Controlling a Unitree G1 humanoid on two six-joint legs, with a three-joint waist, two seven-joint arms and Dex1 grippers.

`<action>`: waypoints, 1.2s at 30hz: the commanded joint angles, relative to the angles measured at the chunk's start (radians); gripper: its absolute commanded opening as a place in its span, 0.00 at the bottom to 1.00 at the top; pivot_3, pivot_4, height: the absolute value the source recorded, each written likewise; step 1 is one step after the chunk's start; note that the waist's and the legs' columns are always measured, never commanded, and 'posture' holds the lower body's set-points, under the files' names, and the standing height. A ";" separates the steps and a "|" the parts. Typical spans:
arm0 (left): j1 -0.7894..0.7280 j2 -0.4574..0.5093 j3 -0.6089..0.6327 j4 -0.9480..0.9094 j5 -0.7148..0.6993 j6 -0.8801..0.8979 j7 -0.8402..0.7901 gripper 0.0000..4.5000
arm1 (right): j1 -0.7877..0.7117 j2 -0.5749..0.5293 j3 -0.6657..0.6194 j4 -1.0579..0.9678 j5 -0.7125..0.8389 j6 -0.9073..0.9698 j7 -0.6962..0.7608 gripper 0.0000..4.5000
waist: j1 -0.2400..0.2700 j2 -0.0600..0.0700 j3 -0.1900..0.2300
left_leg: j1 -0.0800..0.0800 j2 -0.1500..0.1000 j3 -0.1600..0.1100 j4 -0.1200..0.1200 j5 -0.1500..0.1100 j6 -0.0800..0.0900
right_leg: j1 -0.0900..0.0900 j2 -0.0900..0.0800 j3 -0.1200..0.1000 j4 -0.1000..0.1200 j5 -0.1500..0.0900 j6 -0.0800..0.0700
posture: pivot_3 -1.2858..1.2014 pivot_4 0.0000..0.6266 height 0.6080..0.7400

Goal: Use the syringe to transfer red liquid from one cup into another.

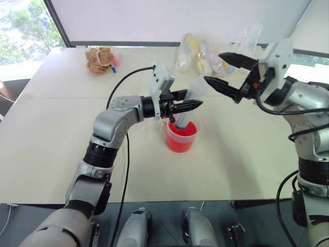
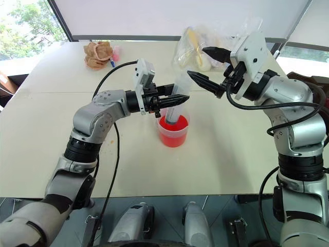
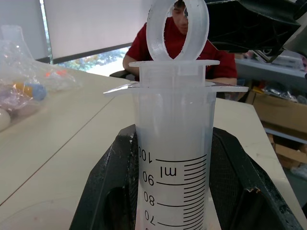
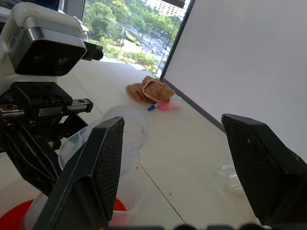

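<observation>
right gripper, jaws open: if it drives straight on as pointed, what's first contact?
Most likely the syringe's plunger ring; the right gripper faces it in its wrist view. Depth is hard to judge.

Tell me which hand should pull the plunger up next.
Right. The right hand is open and sits beside the plunger's ring, while the left hand is shut on the syringe, steadying it with its lower end in the red liquid of the cup.
</observation>
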 commanded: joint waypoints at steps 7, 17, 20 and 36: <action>0.016 -0.010 -0.021 -0.066 0.002 -0.015 -0.009 0.31 | -0.025 0.029 0.007 0.002 -0.021 -0.041 0.008 0.63 | 0.000 0.000 0.000 | 0.000 0.000 0.000 0.000 0.000 0.000 | 0.000 0.000 0.000 0.000 0.000 0.000 | 0.52 0.24 1.00; 0.054 -0.032 -0.038 -0.046 0.020 -0.038 -0.001 0.31 | -0.032 0.028 -0.005 0.012 -0.035 -0.049 0.008 0.01 | 0.000 0.000 0.000 | 0.000 0.000 0.000 0.000 0.000 0.000 | 0.000 0.000 0.000 0.000 0.000 0.000 | 0.52 0.24 1.00; 0.058 -0.035 -0.040 -0.044 0.023 -0.041 -0.003 0.31 | -0.060 0.030 -0.022 0.042 -0.055 -0.072 -0.019 0.01 | 0.000 0.000 0.000 | 0.000 0.000 0.000 0.000 0.000 0.000 | 0.000 0.000 0.000 0.000 0.000 0.000 | 0.52 0.24 1.00; 0.077 -0.051 -0.060 -0.057 0.040 -0.054 0.000 0.31 | -0.091 0.025 -0.042 0.115 -0.088 -0.131 -0.034 0.01 | 0.000 0.000 0.000 | 0.000 0.000 0.000 0.000 0.000 0.000 | 0.000 0.000 0.000 0.000 0.000 0.000 | 0.52 0.24 1.00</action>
